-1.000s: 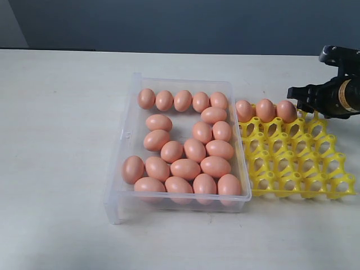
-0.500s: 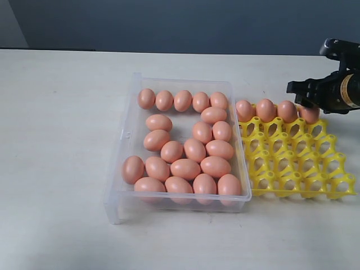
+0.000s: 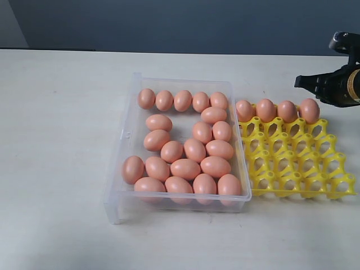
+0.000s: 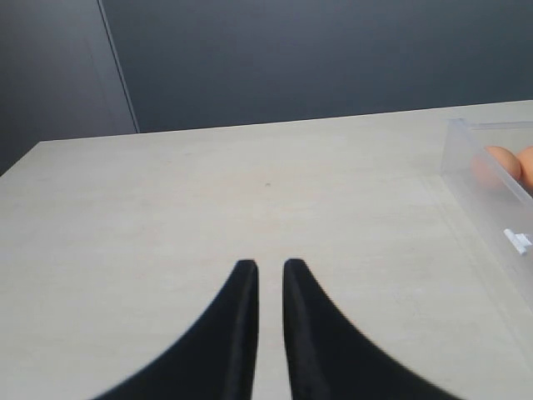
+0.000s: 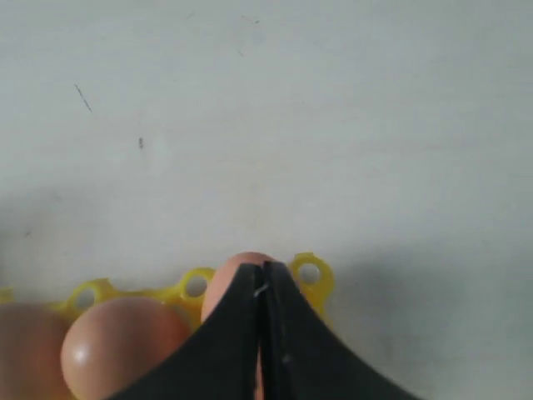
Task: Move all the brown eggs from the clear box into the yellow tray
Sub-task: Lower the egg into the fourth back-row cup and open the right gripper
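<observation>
Exterior view: you see the clear box (image 3: 128, 135) at the middle of the pale table (image 3: 62, 157), with some twenty brown eggs (image 3: 185, 169) lying loose on its bottom, crowded toward the side next to the yellow tray (image 3: 292, 169). The tray sits just beside the box on the right of this view. Four eggs stand side by side in its far row of cups, and every other cup shows bare yellow. Your right gripper (image 3: 299, 83) hangs above the table past the tray's far right corner, clear of the nearest egg and carrying nothing. Left wrist view: your left gripper (image 4: 269, 271) hovers over bare table. Its two dark fingers (image 4: 241, 317) are drawn almost together, with only a thin slit of table between them and nothing in it. One corner of the box, with an egg (image 4: 505, 163) behind its wall, appears at the frame's edge, well apart from the fingertips. Right wrist view: the right gripper's fingers are pressed flat against each other and pinch nothing. Behind their tips you see an egg (image 5: 226, 282) seated in the tray's corner cup, by a round yellow rim hole (image 5: 309, 272), with a second egg (image 5: 117, 343) in the next cup and a third cut off by the frame.
</observation>
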You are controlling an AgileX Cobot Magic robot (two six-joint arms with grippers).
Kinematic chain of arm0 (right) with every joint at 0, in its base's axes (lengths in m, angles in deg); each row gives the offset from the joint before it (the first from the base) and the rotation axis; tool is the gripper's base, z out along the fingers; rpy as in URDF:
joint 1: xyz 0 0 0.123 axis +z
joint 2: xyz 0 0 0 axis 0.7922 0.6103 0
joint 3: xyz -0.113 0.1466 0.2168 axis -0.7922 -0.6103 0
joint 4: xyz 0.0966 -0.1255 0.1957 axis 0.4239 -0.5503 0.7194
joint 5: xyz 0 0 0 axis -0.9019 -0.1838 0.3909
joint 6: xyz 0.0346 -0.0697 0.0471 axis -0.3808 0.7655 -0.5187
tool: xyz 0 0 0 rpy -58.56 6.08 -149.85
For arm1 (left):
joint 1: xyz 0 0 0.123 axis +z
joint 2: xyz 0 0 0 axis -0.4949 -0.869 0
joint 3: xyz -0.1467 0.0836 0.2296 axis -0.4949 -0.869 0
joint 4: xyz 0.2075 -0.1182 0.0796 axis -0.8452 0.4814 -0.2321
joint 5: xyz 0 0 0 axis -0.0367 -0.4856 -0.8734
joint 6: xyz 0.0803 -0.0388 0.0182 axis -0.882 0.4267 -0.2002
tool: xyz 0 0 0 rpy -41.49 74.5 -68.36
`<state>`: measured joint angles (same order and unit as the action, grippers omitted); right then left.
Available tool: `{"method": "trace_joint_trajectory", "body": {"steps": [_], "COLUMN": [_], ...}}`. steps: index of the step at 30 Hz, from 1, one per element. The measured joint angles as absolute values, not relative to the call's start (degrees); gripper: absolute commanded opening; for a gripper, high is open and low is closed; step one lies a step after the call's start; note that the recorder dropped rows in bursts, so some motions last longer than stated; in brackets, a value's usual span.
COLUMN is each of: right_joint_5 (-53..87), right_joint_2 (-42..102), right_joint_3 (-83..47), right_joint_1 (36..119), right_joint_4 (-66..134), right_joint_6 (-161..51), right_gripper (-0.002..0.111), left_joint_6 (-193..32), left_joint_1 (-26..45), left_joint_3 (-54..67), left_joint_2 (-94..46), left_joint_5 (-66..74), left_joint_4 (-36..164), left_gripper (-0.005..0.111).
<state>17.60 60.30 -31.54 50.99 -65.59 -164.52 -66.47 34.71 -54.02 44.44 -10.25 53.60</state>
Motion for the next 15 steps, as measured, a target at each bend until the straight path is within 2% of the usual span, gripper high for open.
{"method": "trace_joint_trajectory", "body": {"steps": [15], "right_joint_5": [22.3], "right_joint_2": [63.5], "right_joint_3": [-31.5], "right_joint_1": [51.0], "right_joint_4": [-65.6], "right_joint_6": [-164.6], "right_gripper": [0.0], "left_joint_6": [-66.5], "left_joint_1": [34.7], "left_joint_3": [-54.0], "left_joint_2": [44.4], "left_joint_5": [-10.2], "left_joint_4": [53.6], "left_gripper": [0.012]}}
